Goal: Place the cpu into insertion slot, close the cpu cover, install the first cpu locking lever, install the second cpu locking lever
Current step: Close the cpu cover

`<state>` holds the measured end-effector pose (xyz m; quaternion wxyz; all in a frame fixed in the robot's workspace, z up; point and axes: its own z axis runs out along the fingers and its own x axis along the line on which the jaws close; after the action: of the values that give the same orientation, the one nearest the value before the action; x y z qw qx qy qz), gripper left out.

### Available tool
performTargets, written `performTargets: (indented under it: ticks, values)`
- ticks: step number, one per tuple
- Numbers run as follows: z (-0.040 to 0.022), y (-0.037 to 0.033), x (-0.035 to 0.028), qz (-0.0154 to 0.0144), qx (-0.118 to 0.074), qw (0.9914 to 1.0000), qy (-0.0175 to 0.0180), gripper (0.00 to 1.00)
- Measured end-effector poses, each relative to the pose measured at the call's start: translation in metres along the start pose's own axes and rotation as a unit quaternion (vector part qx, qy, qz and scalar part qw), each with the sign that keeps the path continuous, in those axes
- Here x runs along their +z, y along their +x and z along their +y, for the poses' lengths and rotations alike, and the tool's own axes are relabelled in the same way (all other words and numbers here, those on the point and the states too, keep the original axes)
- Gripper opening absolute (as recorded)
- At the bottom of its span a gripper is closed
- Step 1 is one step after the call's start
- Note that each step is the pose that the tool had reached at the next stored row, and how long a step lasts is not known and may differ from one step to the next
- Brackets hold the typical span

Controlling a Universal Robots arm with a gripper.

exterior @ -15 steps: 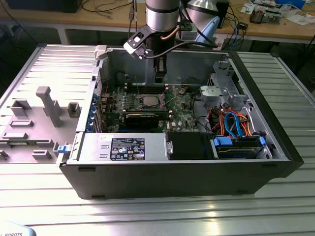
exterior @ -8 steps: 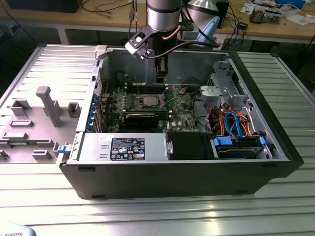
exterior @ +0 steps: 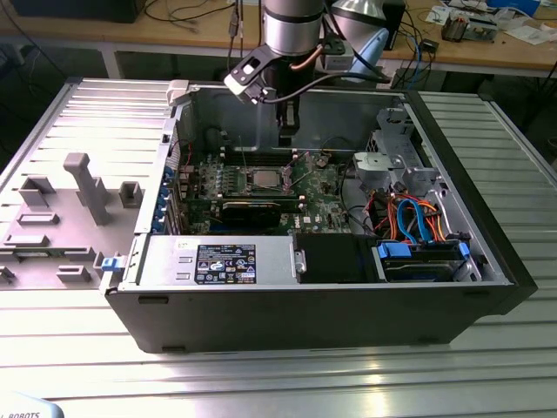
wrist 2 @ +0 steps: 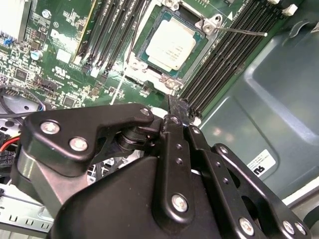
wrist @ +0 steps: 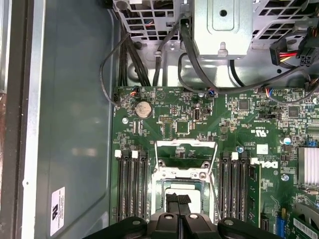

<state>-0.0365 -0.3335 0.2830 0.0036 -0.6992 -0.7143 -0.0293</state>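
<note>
The cpu (wrist 2: 172,45), a flat silver-grey square, lies in the insertion slot (wrist 2: 141,56) on the green motherboard; the exterior view shows the cpu (exterior: 264,180) mid-board. The cpu cover (wrist: 185,143), a thin metal frame with a square window, is swung open away from the slot. A thin locking lever (wrist 2: 240,32) sticks out beside the slot, unlatched. My gripper (wrist 2: 178,105) hangs just above the slot's edge with its black fingers closed together and nothing between them. It is also seen as the gripper (wrist: 178,199) over the chip and as the gripper (exterior: 286,135) inside the case.
The open computer case (exterior: 305,305) lies on a ribbed metal table. Black memory slots (wrist: 132,184) flank the socket. A black graphics card (exterior: 251,210) sits in front of it. A metal drive cage (exterior: 392,165) with bundled cables (exterior: 409,218) stands at the exterior view's right.
</note>
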Motion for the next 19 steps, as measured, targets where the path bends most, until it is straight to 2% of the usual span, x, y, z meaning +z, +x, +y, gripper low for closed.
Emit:
performTargets:
  ticks: [3, 13, 19]
  values:
    - [0.0033, 0.0002, 0.0001, 0.0, 0.0, 1.0, 0.0, 0.11]
    - [0.0205, 0.0, 0.0008, 0.0, 0.0, 1.0, 0.0, 0.11]
    - [0.0272, -0.0001, 0.001, 0.0, 0.0, 1.0, 0.0, 0.11]
